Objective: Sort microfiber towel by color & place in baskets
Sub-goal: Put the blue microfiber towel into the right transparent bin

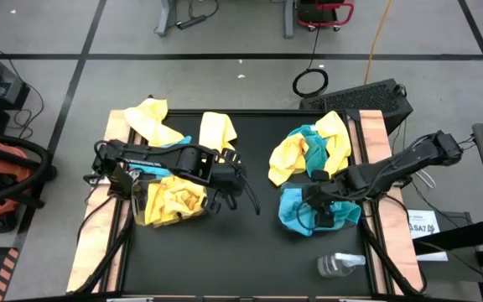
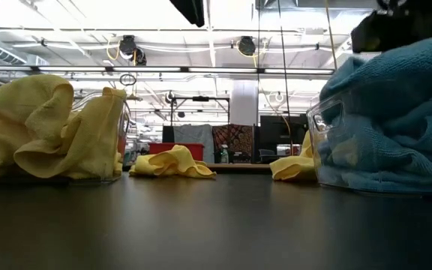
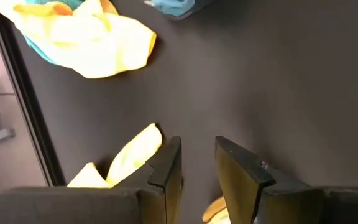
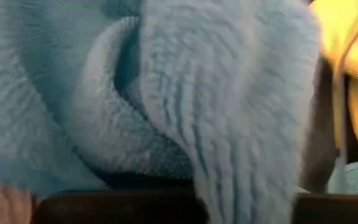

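Observation:
Yellow towels fill the clear left basket [image 1: 170, 201], also seen in the low view [image 2: 100, 135]. Turquoise towels fill the right basket [image 1: 313, 214], whose clear wall shows close in the low view [image 2: 351, 150]. A mixed heap of yellow and blue towels [image 1: 309, 151] lies on the mat behind the right basket. Two loose yellow towels [image 1: 153, 122] [image 1: 216, 130] lie at the far left. My left gripper [image 1: 243, 184] hangs open over bare mat beside the left basket, nothing between its fingers [image 3: 166, 168]. My right gripper [image 1: 319, 200] is shut, pointing down at the blue towels [image 4: 166, 93]. My right gripper comes from above at the top of the blue towels [image 4: 216, 143] heaped in the right basket. The cloth fills its wrist view and hides the fingertips, so I cannot tell whether the shut fingers touch it.
A small clear plastic bottle [image 1: 340, 264] lies on the mat near the front right. Bare black mat [image 1: 250, 243] lies between the two baskets. Wooden strips [image 1: 99, 218] [image 1: 384, 168] run along the mat's left and right sides.

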Available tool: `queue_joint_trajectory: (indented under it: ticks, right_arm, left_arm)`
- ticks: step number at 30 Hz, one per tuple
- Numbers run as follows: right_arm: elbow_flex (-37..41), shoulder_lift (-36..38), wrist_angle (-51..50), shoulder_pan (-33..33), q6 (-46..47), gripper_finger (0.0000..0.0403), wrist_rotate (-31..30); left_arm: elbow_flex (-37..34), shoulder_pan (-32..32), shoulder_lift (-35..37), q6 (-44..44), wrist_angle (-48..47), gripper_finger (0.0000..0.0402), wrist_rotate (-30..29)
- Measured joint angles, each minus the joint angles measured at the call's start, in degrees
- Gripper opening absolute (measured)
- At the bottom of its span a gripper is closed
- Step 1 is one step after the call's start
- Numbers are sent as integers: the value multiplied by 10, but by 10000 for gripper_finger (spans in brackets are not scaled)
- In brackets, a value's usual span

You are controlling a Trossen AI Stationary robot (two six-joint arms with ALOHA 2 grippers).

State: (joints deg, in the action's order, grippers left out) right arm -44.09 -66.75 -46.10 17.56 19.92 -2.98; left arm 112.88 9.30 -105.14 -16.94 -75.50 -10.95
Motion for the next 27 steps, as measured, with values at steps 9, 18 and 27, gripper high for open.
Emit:
queue_joint_trajectory:
  ticks: [9,18,27]
  right_arm:
    - [56,-61,94,-1,0,0,0]
    - [68,-112,130,-1,0,0,11]
    - [69,-101,132,-1,7,27,17]
  left_arm:
    - [0,10,0,11,-15,103,0]
    - [0,10,0,17,-16,103,0]
    - [0,15,0,17,-20,103,0]
